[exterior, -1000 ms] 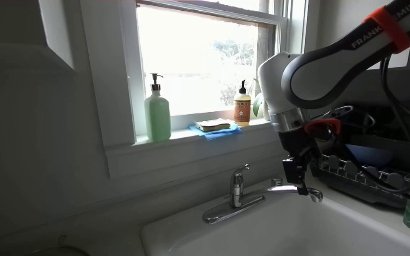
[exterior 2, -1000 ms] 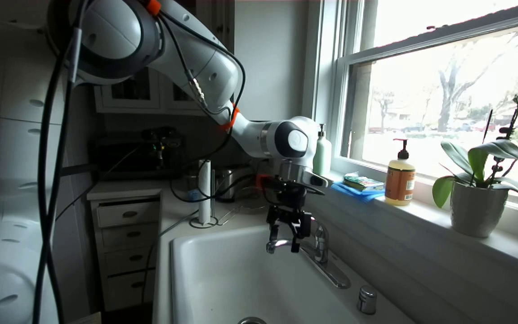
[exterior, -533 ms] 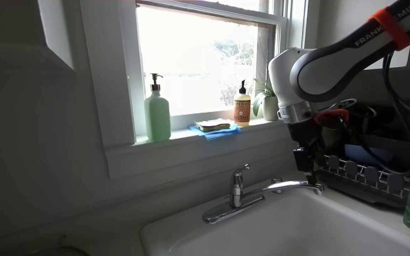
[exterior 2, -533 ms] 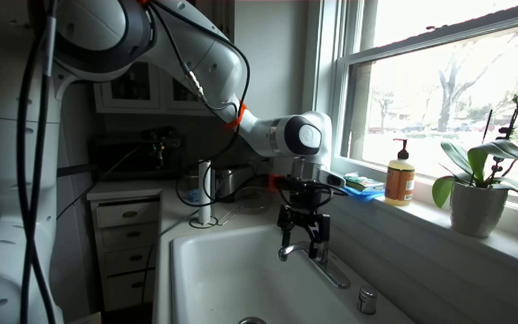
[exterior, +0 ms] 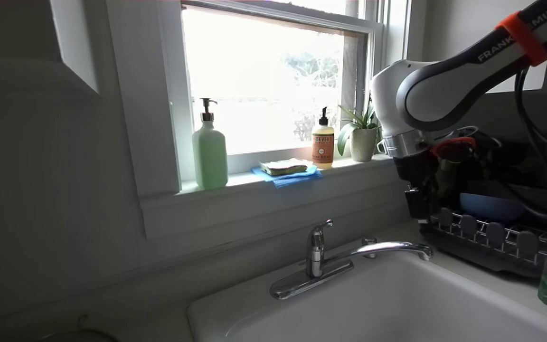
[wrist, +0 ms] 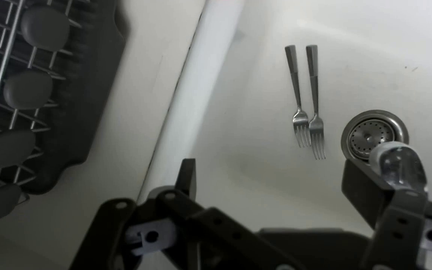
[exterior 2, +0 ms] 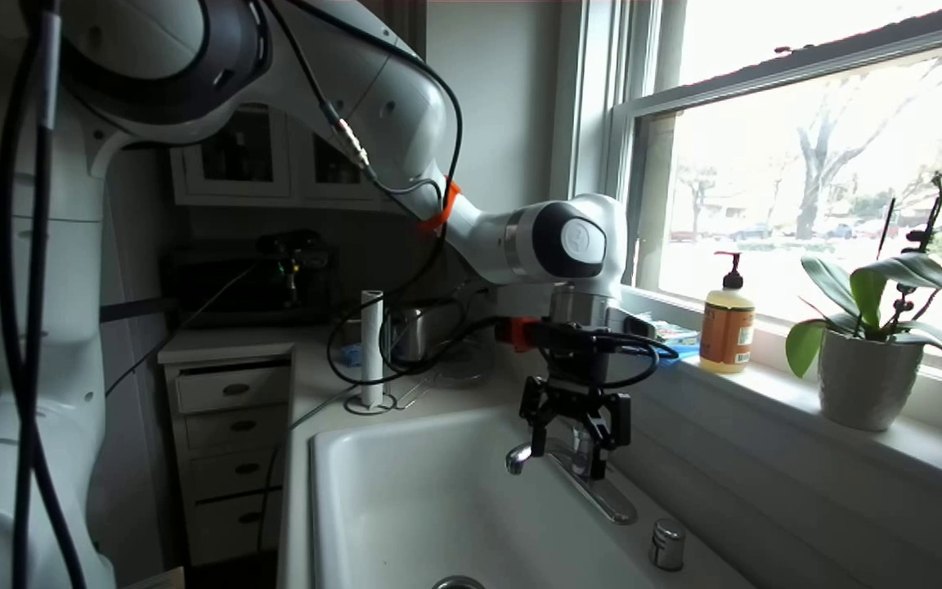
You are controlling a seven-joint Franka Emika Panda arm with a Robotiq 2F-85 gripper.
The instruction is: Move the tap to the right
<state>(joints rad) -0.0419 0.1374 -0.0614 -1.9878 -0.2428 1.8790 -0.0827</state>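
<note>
The chrome tap point(exterior: 382, 246) stands at the sink's back edge, with its upright lever point(exterior: 316, 247) and flat base. Its spout reaches right over the basin in an exterior view. It also shows in another exterior view point(exterior 2: 614, 501), where my gripper point(exterior 2: 567, 460) partly covers its spout and lever. In the wrist view the spout's end point(wrist: 403, 168) lies outside the gap, just beyond the right-hand finger point(wrist: 364, 191). My gripper point(wrist: 274, 180) is open with nothing between its fingers. In an exterior view the gripper point(exterior: 424, 222) is above the spout's end, apart from it.
Two forks point(wrist: 315, 101) and the drain point(wrist: 371, 135) are in the sink point(exterior 2: 455, 433). A dish rack point(exterior: 496, 237) stands beside the sink. A green bottle point(exterior: 210, 156), sponge point(exterior: 284, 166), amber bottle point(exterior: 323, 147) and plant point(exterior: 363, 142) line the windowsill. A sprayer cap point(exterior 2: 667, 546) stands behind the sink.
The spout swung slightly toward the back during the first half second, then stayed put. My gripper kept moving right and rose off the spout in an exterior view; it stays open.
</note>
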